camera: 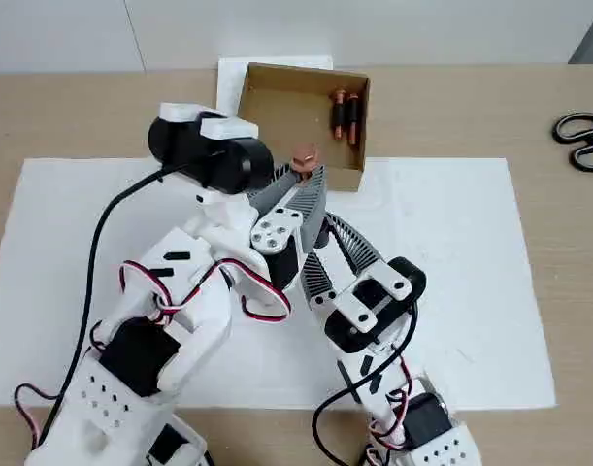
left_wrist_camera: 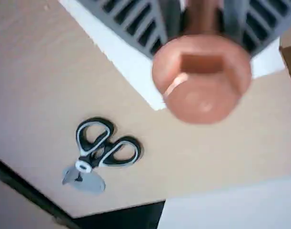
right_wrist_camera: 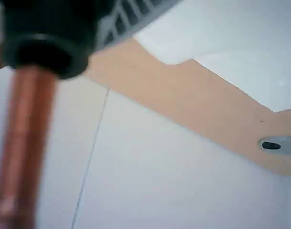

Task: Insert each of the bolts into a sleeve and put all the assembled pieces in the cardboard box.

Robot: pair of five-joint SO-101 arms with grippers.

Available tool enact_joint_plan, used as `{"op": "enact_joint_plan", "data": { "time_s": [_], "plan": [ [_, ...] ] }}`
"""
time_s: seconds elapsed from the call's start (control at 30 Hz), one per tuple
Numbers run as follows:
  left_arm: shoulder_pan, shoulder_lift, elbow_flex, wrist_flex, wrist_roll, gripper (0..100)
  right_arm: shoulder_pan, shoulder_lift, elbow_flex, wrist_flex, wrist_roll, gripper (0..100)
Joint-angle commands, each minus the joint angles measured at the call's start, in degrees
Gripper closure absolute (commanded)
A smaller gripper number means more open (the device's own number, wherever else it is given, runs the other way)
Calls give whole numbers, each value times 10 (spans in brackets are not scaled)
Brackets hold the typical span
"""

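Cardboard box (camera: pixel 281 116) sits just past both claws, away from the arm bases, with two finished pieces (camera: pixel 346 115) lying flat along its right wall. Left gripper (camera: pixel 294 183) looks clamped on the bolt (left_wrist_camera: pixel 202 76). Right gripper (camera: pixel 317 189) looks clamped on the black sleeve (right_wrist_camera: pixel 45 47), shank just entering its open end. The piece is held over the white paper, short of the box, head up and roughly upright I'd say, and the bolt still needs pushing down into the sleeve before the piece goes to the box.
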State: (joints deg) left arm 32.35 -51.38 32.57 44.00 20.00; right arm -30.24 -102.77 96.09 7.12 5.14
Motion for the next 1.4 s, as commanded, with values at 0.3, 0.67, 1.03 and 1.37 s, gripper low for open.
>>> {"op": "enact_joint_plan", "data": {
  "time_s": [0.3,0.67,1.03,1.37],
  "plan": [
    [4,-7,35,-4,-80,994,-1,-8,4,-14,4,994],
    [3,-120,149,-80,-157,991,0,-8,4,-14,5,994],
    [5,-145,153,23,-200,782,0,-8,4,-14,5,994],
    [-58,-150,78,23,-261,783,13,-8,4,-11,5,994]
  ]
}}
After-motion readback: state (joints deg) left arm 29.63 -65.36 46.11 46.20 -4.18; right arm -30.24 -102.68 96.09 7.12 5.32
